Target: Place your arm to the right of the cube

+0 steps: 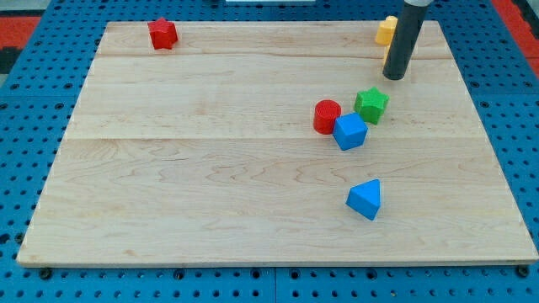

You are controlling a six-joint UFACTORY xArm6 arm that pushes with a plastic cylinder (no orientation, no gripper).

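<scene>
The blue cube sits right of the board's middle, touching a red cylinder on its upper left and close to a green star-like block on its upper right. My tip is above and to the right of the cube, near the view's top right, just beyond the green block. A yellow block stands partly hidden behind the rod.
A blue triangular block lies below the cube. A red block sits at the top left corner of the wooden board. A blue pegboard surrounds the board.
</scene>
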